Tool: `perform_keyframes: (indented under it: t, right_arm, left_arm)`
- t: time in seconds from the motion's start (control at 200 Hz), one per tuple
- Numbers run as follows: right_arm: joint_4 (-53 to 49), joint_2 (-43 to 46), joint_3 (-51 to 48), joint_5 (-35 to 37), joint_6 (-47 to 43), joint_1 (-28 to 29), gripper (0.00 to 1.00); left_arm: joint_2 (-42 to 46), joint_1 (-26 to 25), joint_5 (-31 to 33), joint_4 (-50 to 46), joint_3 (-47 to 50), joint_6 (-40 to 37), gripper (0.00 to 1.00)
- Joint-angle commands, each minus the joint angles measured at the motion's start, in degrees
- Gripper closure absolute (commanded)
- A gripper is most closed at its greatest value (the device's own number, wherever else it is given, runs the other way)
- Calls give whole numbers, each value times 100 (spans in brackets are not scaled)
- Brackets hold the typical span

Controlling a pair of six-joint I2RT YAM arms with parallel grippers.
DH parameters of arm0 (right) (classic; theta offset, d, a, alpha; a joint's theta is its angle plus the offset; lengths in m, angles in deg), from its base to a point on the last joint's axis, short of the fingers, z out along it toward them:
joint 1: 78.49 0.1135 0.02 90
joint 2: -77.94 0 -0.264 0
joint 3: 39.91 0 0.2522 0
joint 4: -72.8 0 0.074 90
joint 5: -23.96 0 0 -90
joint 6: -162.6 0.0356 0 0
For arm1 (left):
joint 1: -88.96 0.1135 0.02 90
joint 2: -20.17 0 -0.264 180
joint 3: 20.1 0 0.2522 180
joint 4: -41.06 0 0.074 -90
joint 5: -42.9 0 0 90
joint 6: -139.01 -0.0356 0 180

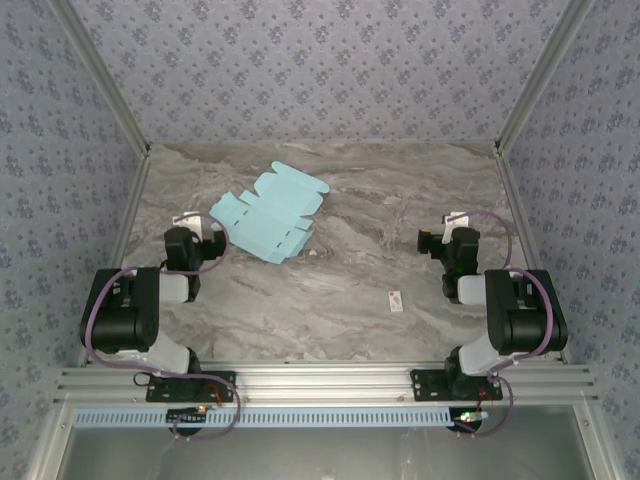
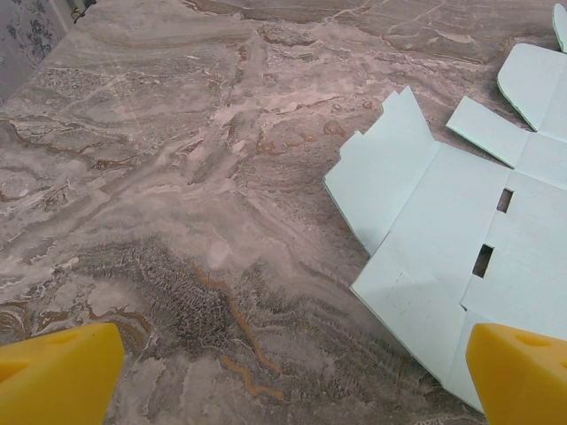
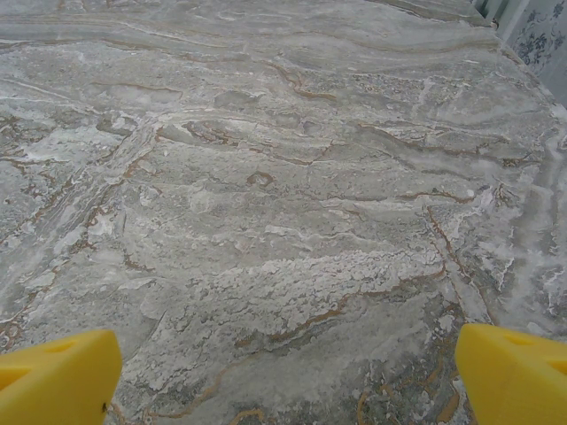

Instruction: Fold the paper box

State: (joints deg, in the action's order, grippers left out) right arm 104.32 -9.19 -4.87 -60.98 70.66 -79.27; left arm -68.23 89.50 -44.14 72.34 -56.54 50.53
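The paper box [image 1: 268, 213] is a flat, pale turquoise die-cut sheet with tabbed flaps, lying unfolded on the marble table left of centre. In the left wrist view the paper box [image 2: 452, 239] fills the right side, with two small slots showing. My left gripper [image 1: 197, 237] sits just left of the sheet's near-left corner, open, and its yellow fingertips [image 2: 58, 372] stand wide apart over bare table. My right gripper [image 1: 445, 238] hovers far to the right, open, yellow fingertips [image 3: 514, 372] spread over bare marble, with nothing between them.
A tiny white tag [image 1: 396, 299] lies on the table near the right arm's base. Patterned walls [image 1: 330, 70] with metal frame posts enclose the table on three sides. An aluminium rail [image 1: 320, 380] carrying both arm bases runs along the near edge.
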Motion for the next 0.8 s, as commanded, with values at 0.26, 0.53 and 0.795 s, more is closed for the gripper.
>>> perform_keyframes:
  t: [0.26, 0.53, 0.795]
  right_arm:
    - [113, -7, 78, -62, 106, -51, 1]
    - [52, 42, 92, 60, 108, -17, 1]
    - [-1839, 1510, 559, 1223, 748, -31, 1]
  left_arm:
    - [66, 32, -90, 71, -141, -27, 1]
    - [199, 41, 12, -109, -192, 25, 1]
    - [1716, 38, 883, -2206, -633, 609, 1]
